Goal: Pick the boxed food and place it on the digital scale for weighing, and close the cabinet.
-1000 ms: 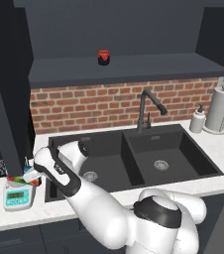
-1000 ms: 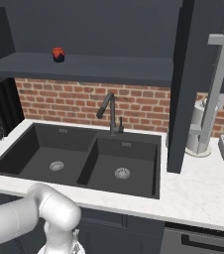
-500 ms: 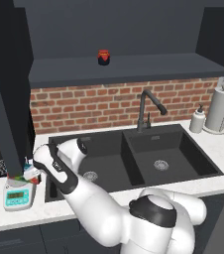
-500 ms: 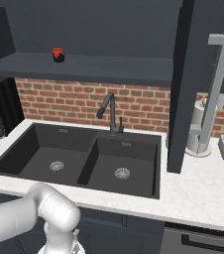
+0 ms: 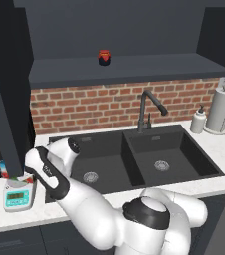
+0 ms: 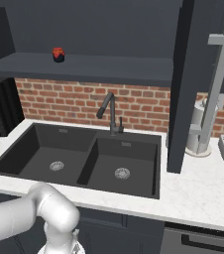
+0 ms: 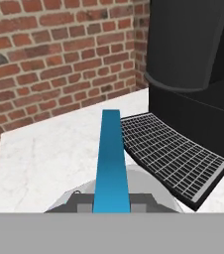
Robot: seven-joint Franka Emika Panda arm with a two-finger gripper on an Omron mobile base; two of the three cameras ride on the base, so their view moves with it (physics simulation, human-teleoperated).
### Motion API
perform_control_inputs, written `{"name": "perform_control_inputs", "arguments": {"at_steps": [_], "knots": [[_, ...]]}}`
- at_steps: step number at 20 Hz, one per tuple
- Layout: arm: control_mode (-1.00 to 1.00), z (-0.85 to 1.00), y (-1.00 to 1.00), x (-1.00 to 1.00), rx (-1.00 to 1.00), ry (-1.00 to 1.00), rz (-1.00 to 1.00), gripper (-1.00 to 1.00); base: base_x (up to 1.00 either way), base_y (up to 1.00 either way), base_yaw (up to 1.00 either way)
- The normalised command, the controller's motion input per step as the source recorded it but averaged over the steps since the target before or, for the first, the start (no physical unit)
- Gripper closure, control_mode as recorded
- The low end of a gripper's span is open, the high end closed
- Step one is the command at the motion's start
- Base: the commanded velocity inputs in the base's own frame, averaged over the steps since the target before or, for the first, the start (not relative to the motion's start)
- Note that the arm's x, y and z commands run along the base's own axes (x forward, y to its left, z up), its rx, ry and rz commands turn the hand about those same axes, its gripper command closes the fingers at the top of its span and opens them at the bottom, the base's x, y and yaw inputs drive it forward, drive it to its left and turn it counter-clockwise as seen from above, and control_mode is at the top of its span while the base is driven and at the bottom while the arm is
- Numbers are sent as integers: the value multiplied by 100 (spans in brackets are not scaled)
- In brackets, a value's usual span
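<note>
The boxed food (image 7: 111, 158) shows edge-on in the hand view as a narrow blue strip standing between my fingertips; my gripper (image 7: 111, 206) is shut on it. Under it lies the rounded light-grey top of the digital scale (image 7: 151, 191). From the left base camera, my hand (image 5: 35, 163) reaches left over the scale (image 5: 19, 196), whose teal front panel faces forward. A blue and red corner of the box (image 5: 4, 170) peeks out by the lower edge of the open cabinet door (image 5: 5, 99), which hides the fingers. Another cabinet door (image 6: 183, 84) stands open, edge-on, with its silver handle (image 6: 217, 84).
A black coffee machine with a grated drip tray (image 7: 173, 154) stands just beside the scale. The double sink (image 5: 134, 159) and its faucet (image 5: 147, 107) lie to the right. A red-lidded jar (image 5: 103, 57) sits on the shelf. A paper towel roll (image 5: 220, 109) stands at the far right.
My hand has moved a little to the left with the box, closer over the scale. The scale and the cabinet door have stayed where they were.
</note>
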Motion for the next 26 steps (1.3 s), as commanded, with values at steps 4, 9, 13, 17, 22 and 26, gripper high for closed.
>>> {"name": "perform_control_inputs", "arguments": {"at_steps": [4, 9, 13, 17, 22, 26], "knots": [[-100, 0, -7, 0, 0, -6, 0, 100, 0, 0, 0], [-100, 0, -16, 0, 0, 0, 0, 100, 0, 0, 0], [-100, 0, 0, 0, 0, 0, 0, 100, 0, 0, 0], [-100, 0, 0, 0, 0, 0, 0, 100, 0, 0, 0], [-100, -9, 0, 0, 0, 0, 0, 100, 0, 0, 0], [-100, -23, 0, 0, 0, 0, 0, 100, 0, 0, 0]]}}
